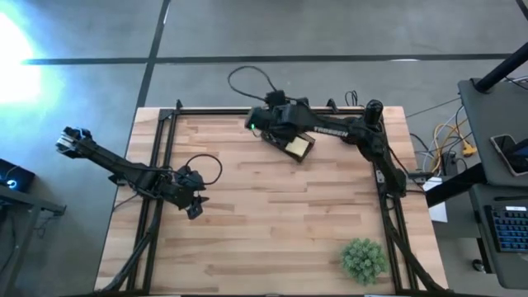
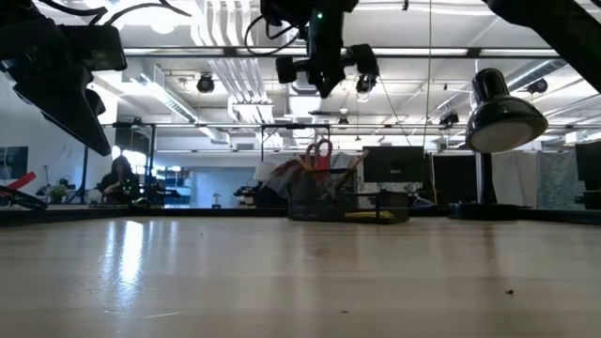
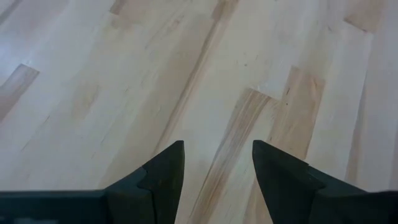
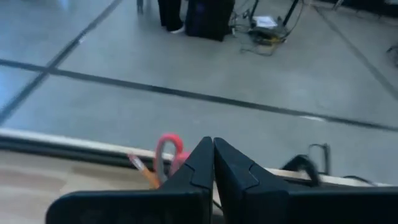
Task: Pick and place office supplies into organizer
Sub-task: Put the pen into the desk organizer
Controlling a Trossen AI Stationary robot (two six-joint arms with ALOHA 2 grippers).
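The black organizer point(image 1: 290, 142) stands near the table's far edge, with a yellow sticky-note pad point(image 1: 299, 147) in it. In the low view the organizer point(image 2: 319, 202) holds red-handled scissors point(image 2: 319, 150), handles up, and an orange pencil point(image 2: 349, 171). The scissors handle point(image 4: 166, 152) and the pencil point(image 4: 143, 171) also show in the right wrist view. My right gripper point(image 4: 213, 147) is shut and empty, above the organizer point(image 2: 324, 80). My left gripper point(image 3: 217, 158) is open and empty over bare wood at the table's left point(image 1: 195, 206).
A green plant point(image 1: 363, 258) stands at the near right corner. A black frame rail point(image 1: 247, 110) runs along the table's far edge and both sides. A black desk lamp stands at the far right. Bare wood point(image 1: 272, 223) lies between the arms.
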